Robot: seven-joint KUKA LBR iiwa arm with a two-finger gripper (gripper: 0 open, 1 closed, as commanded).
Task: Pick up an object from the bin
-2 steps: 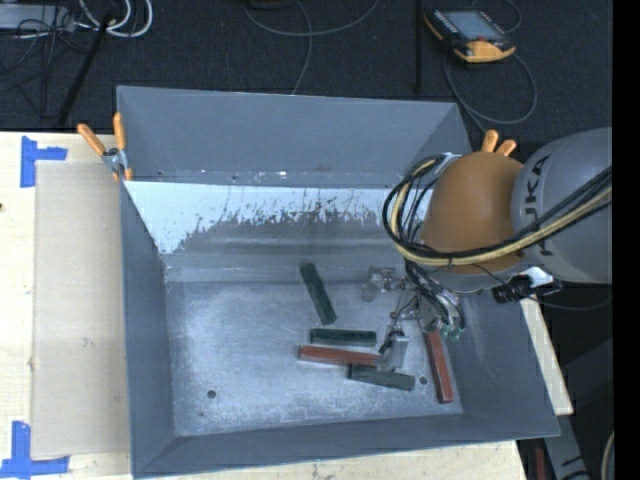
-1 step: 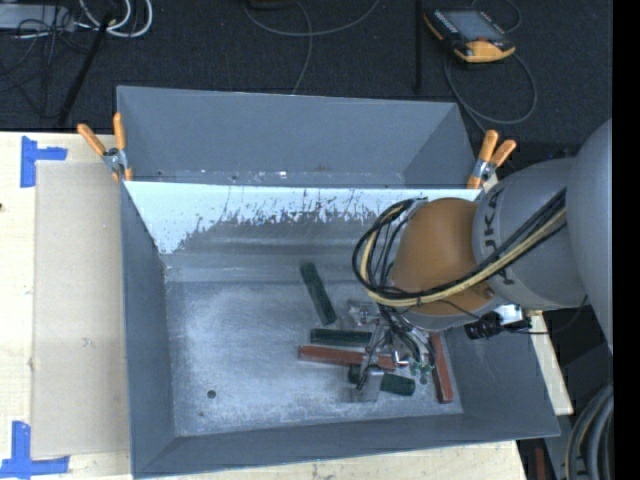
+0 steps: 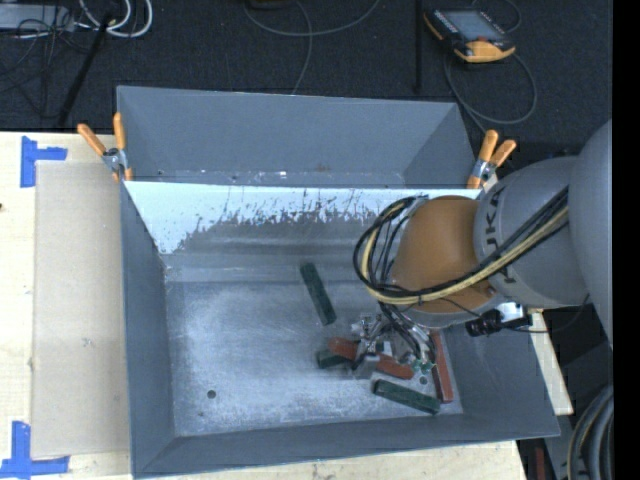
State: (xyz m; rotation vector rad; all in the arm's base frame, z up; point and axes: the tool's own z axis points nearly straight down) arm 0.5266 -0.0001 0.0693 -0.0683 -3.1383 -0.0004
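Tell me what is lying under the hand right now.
A small heap at the bin's front right: a red-brown piece, a dark green bar and a red-brown strip poke out around the hand. The hand covers the heap's middle; what lies there is hidden.

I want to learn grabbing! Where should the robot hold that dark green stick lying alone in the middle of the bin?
Probably at the middle of the dark green stick, pinched across its narrow width, coming straight down from above. It lies flat on bare bin floor, apart from the heap, so both long sides look free.
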